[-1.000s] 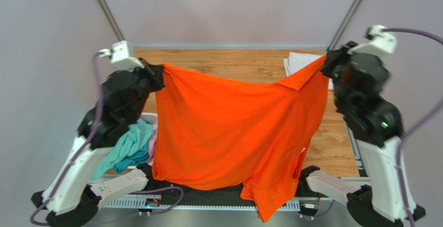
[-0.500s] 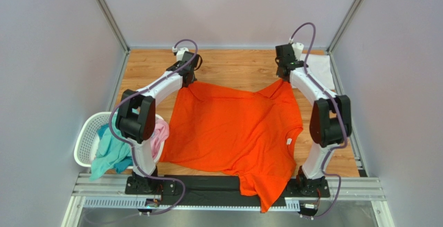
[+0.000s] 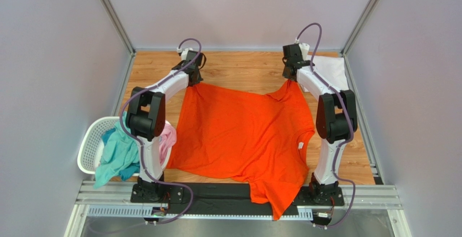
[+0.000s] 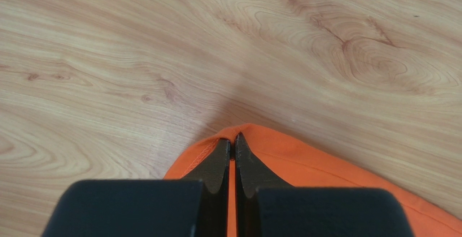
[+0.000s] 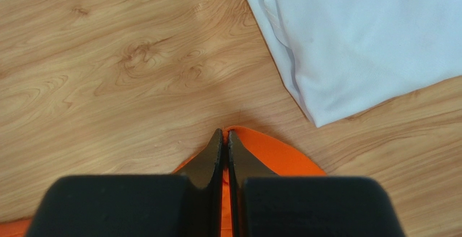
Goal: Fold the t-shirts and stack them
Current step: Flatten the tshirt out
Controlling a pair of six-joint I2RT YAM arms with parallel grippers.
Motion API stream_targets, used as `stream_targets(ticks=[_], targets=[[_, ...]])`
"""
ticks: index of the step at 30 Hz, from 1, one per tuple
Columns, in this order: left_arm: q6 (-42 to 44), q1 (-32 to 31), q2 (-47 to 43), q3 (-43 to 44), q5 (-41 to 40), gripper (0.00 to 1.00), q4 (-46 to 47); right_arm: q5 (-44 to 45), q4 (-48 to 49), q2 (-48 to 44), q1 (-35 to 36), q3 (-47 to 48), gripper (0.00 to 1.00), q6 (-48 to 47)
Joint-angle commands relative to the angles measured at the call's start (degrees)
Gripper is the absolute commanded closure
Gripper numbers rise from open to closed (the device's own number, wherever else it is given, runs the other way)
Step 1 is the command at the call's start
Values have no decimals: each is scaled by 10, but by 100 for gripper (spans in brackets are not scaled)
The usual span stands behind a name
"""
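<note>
table (image 3: 244, 66): wood-grain top under both grippers, running back from them to the arm bases. Bare board lies ahead of each pair of tips.
orange shirt (image 3: 244, 134): the piece in hand. It is spread mostly flat behind the grippers, with one far corner pinched by each. The far edge sags a little between them. The near end runs off the table edge at the bases, one sleeve hanging lowest. Judged step: laying it out flat before the first fold. To do it well, the cloth wants carrying farther ahead of the tips, so the hanging end comes up onto the board.
basket (image 3: 87, 147): white mesh, well behind and left of the left gripper, beside that arm's base.
white shirt (image 5: 369, 36): folded, ahead and right of the right gripper's tips. It is near the orange corner but not touching it.
teal shirt (image 3: 119, 158): draped over the basket rim, well behind the left gripper.
pink shirt (image 3: 168, 138): partly showing at the basket's inner side, by the orange shirt's left edge. Whether the two touch cannot be told.
left gripper (image 4: 233, 144): jaws together on an orange corner, cloth between the tips, low over the board. Best kept level with its partner and drawn away from it, so the far edge goes taut.
right gripper (image 5: 225, 135): jaws together on the other corner, equally low. It should steer clear of the white shirt and release only once the corner lies on the wood.
</note>
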Motion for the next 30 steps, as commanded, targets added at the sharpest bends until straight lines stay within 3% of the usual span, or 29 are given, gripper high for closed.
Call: stream_targets(ticks=[1, 8, 14, 19, 25, 27, 29, 30], targets=[[-4, 0, -69, -21, 11, 100, 27, -6, 20, -69, 0, -17, 100, 7], [1, 0, -163, -78, 26, 100, 39, -12, 7, -175, 0, -59, 100, 5], [9, 0, -152, -70, 6, 100, 31, -18, 6, -181, -1, -46, 100, -13], [21, 3, -85, -19, -31, 100, 9, -34, 6, -104, -8, 6, 100, -25], [30, 32, 30, 93, -64, 97, -22, -72, 7, 77, -17, 167, 98, -43], [33, 45, 68, 148, -57, 89, -44, -97, -16, 150, -17, 263, 92, -55], [31, 49, 79, 173, -52, 48, -83, -141, -55, 184, -17, 326, 59, -55], [31, 50, 71, 172, -53, 1, -86, -156, -80, 198, -17, 353, 49, -55]])
